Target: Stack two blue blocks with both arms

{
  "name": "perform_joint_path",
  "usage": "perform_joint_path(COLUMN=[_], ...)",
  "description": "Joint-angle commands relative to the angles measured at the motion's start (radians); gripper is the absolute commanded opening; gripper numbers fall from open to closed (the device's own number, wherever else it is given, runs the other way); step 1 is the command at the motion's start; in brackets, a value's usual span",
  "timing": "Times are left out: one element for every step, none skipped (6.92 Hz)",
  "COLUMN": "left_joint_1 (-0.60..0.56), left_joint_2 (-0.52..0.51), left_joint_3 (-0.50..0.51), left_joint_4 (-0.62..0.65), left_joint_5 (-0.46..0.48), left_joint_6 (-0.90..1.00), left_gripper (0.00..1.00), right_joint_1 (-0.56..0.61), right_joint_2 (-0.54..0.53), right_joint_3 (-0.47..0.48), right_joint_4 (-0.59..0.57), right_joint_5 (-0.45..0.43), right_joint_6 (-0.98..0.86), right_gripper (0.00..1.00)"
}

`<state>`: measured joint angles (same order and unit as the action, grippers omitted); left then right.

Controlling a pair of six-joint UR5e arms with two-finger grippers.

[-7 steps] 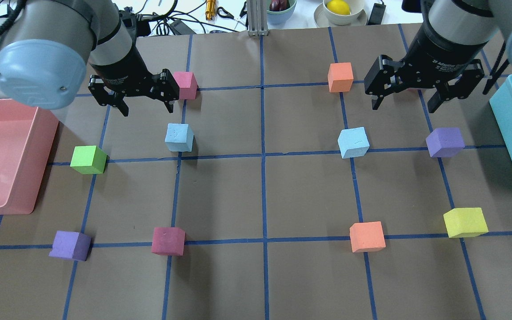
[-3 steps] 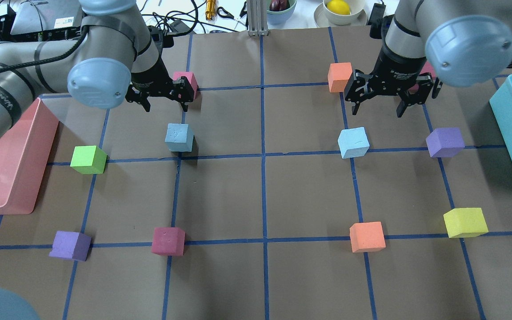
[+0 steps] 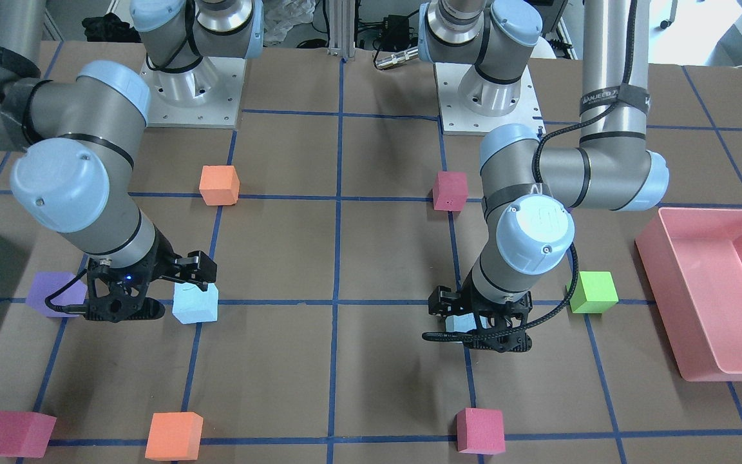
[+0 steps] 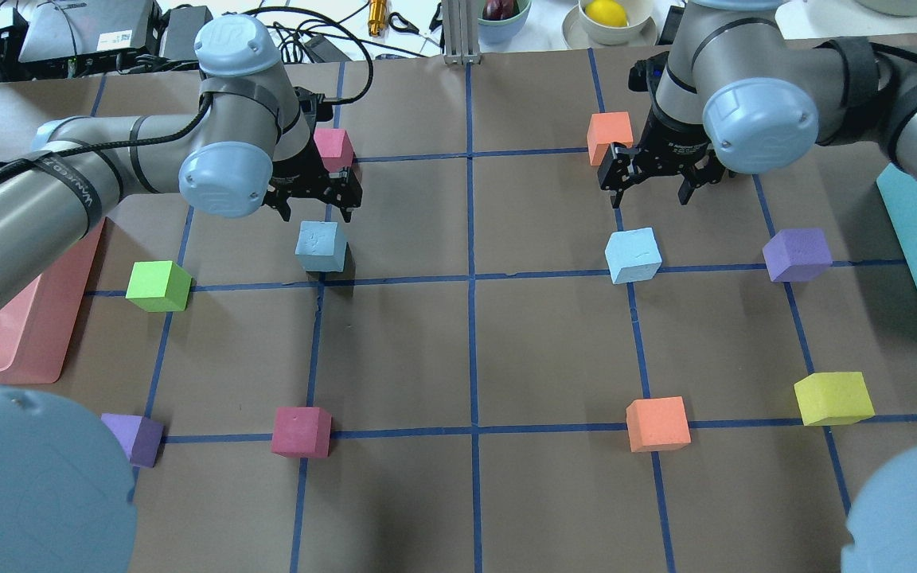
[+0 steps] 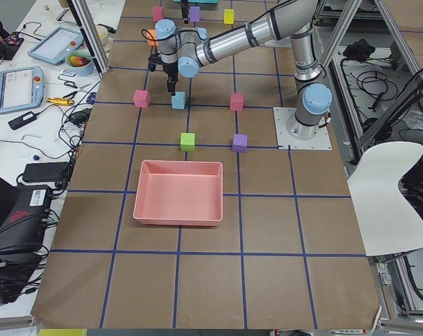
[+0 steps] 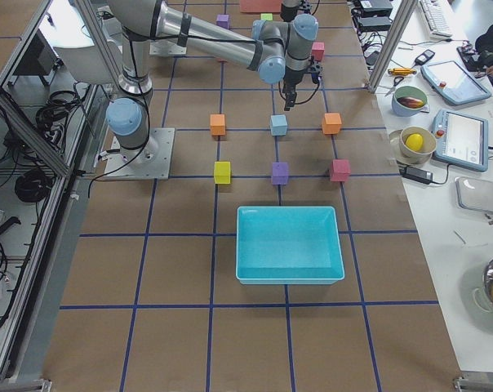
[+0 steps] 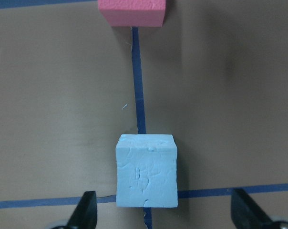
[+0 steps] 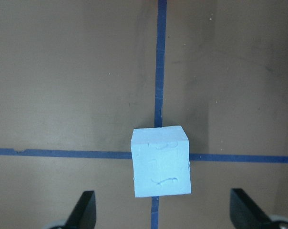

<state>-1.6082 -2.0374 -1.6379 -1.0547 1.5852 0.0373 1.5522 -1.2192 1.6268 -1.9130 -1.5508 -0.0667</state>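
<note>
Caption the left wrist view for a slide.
Open left gripper lined up on a blue block sitting on blue tape lines, pink block beyond.

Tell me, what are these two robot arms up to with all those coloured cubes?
The robot is lining up to pick up two pale blue foam cubes. Its left gripper hangs open over one blue block, and its right gripper hangs open over the other blue block. Both cubes sit on the table, apart from each other. Neither is gripped and nothing is stacked yet.
</note>
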Motion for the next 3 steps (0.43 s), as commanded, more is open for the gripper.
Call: perform_joint_path(left_joint_1=[0.001,0.001,0.004], left_joint_2=[-0.05,-0.052,-0.055], left_joint_3=[-0.026,-0.045,-0.052], left_joint_4=[0.074,0.076,0.09], left_joint_5=[0.001,0.002,0.031], left_joint_6=[0.016,0.016,0.016], left_gripper=[1.0,1.0,1.0], right_joint_1=[0.002,0.0,0.002], right_joint_2=[0.061,0.061,0.061], right_joint_3=[0.048,0.098,0.134], right_joint_4=[-0.129,-0.164,-0.188], right_joint_5=[0.0,0.0,0.0], right_joint_6=[-0.022,-0.062,-0.065], right_gripper=[1.0,1.0,1.0])
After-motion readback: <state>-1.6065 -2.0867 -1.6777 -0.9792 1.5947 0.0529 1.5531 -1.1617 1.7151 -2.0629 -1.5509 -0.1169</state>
